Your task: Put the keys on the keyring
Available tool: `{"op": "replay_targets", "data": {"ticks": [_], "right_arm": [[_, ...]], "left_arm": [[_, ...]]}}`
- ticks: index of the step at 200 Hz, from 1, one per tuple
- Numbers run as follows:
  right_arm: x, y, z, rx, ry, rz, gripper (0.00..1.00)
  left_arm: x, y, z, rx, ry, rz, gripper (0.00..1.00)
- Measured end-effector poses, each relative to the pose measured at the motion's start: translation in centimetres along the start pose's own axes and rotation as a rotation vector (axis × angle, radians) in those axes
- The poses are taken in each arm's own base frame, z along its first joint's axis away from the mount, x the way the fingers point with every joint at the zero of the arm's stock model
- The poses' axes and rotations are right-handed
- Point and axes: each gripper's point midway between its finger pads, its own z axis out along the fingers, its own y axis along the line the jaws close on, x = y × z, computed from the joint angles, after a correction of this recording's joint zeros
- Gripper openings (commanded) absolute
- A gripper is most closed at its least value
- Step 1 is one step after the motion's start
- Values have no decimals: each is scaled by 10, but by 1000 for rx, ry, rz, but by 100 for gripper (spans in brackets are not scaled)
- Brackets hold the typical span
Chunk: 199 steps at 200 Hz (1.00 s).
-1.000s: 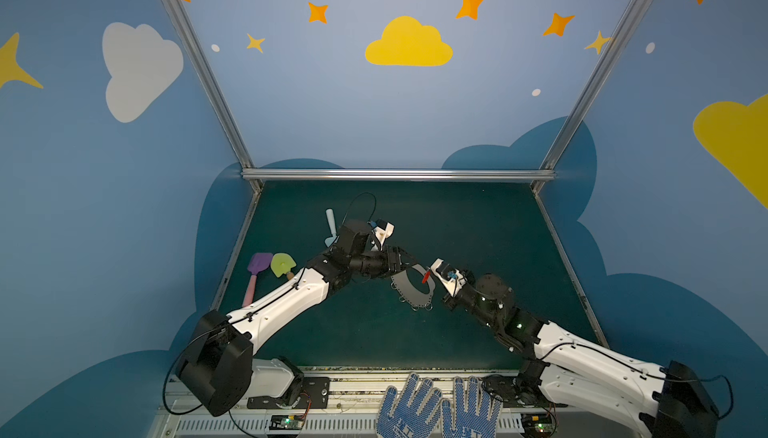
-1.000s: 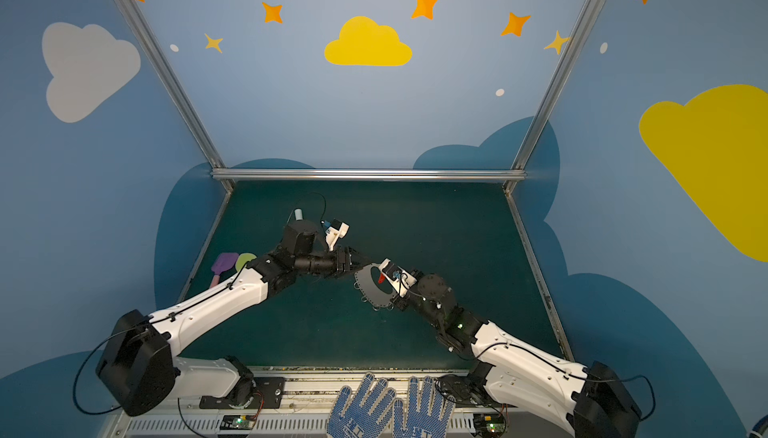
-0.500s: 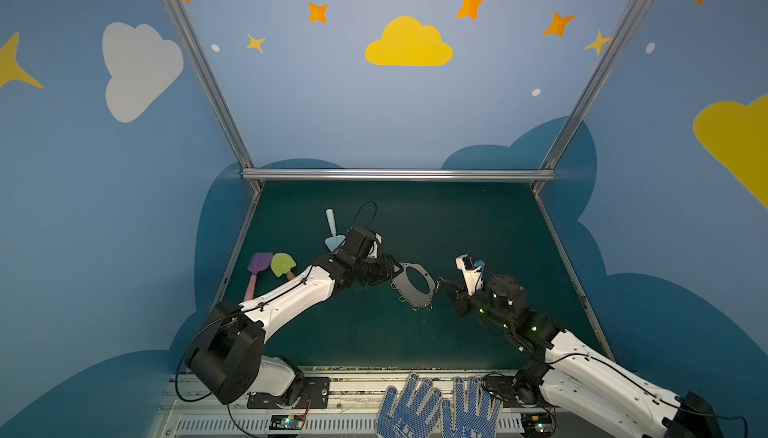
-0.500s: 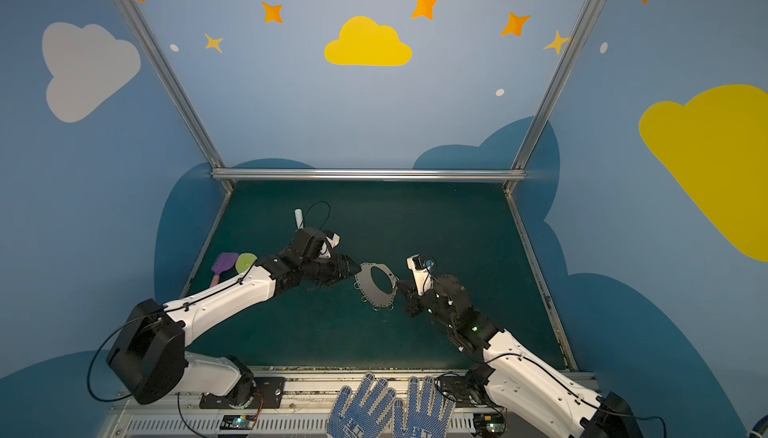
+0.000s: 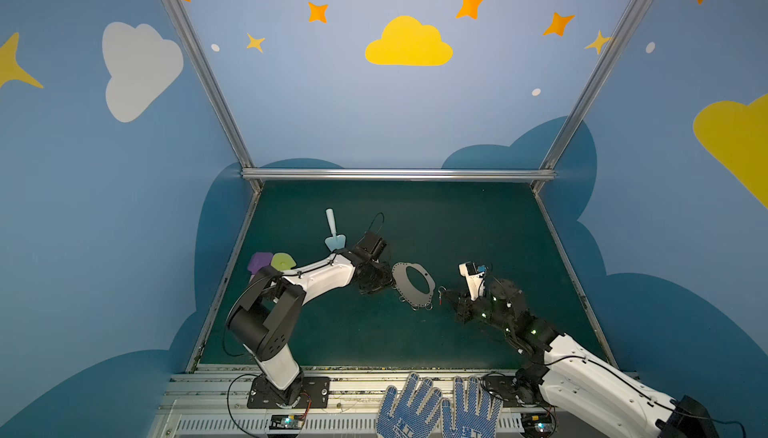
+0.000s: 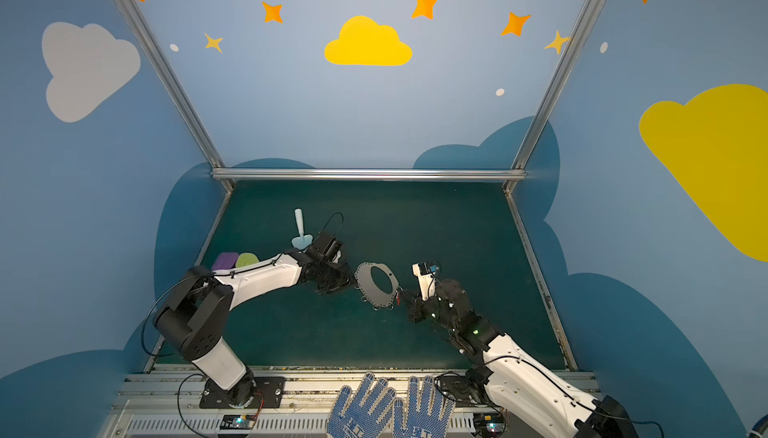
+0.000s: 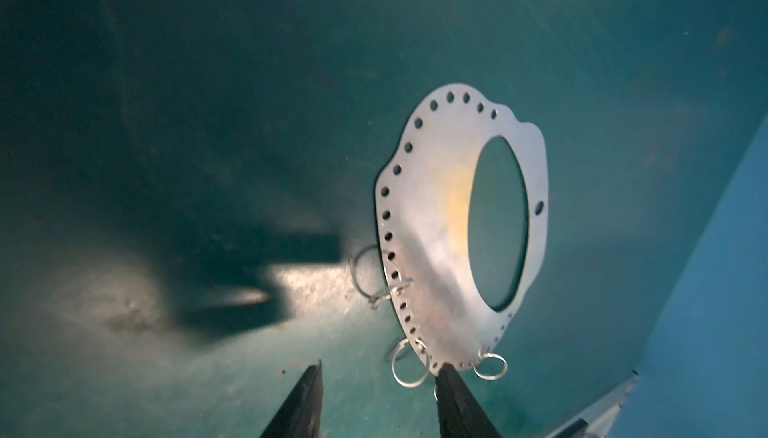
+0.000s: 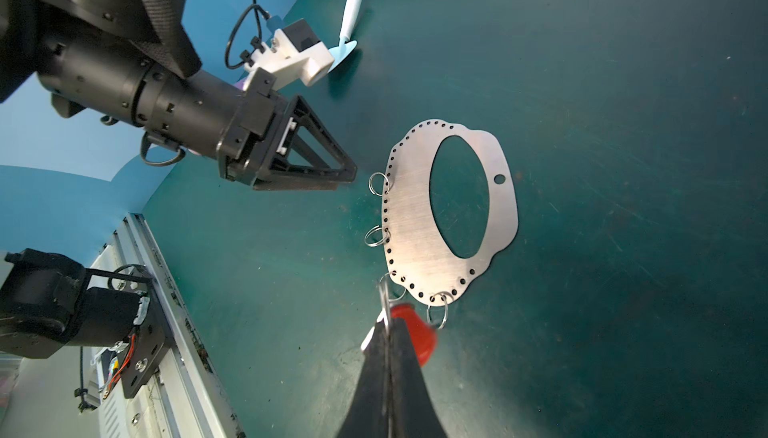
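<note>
**Top views.** In both top views the left arm stands on its base at the front left, folded at the elbow. Its forearm lies low over the green mat [image 5: 374, 340] toward the middle. The left gripper [image 5: 384, 284] sits just beside the left edge of the keyring [image 5: 401, 280]. The right arm reaches in low from the front right. The right gripper [image 5: 446, 297] sits at the plate's near right edge, with the key [image 5: 439, 301] a red speck at its tip.

Count:
- one keyring, lying flat on the mat mid-table
- one key
- three toy shovels at the left: light blue [image 5: 332, 232], purple [image 5: 259, 261], yellow-green [image 5: 284, 260]
- two blue dotted gloves [image 5: 409, 407] on the front rail

**Left wrist view.** The two fingers [image 7: 305, 398] stand apart with mat and a wire ring showing between them, and nothing is gripped. One fingertip overlaps the plate's rim, but contact cannot be confirmed. Three wire rings [image 7: 409, 363] show at the rim holes.

**Right wrist view.** The fingers [image 8: 374, 382] are pressed tight together. The key's red head juts out to one side just behind the tips, so the key is clamped. A wire ring stands edge-on at the tips, against the plate's rim; whether it is pinched too cannot be told. Four wire rings show along the rim. The left gripper's tips lie just short of the nearest ring.
</note>
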Motion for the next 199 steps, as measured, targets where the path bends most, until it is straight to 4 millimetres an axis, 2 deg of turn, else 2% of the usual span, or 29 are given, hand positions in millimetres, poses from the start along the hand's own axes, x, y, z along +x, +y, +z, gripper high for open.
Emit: {"op": "replay_targets", "data": {"ticks": [44, 75, 120, 133, 153, 184, 199], "right_arm": [[-1, 3, 2, -18, -3, -1, 0], [-2, 4, 3, -23, -6, -2, 0], [3, 1, 3, -19, 1, 3, 0], [2, 1, 4, -20, 0, 3, 0], [3, 1, 5, -18, 5, 5, 0], [6, -1, 7, -14, 17, 12, 0], [7, -1, 7, -15, 20, 13, 0]], "left_arm": [[-20, -11, 12, -41, -16, 58, 46], [-24, -7, 27, -85, 10, 83, 43], [-20, -2, 31, -112, 51, 107, 24], [-17, -1, 31, -114, 64, 112, 24], [-13, -1, 31, -112, 84, 117, 33], [-10, -1, 31, -104, 100, 123, 33], [-9, -2, 31, -102, 103, 124, 27]]}}
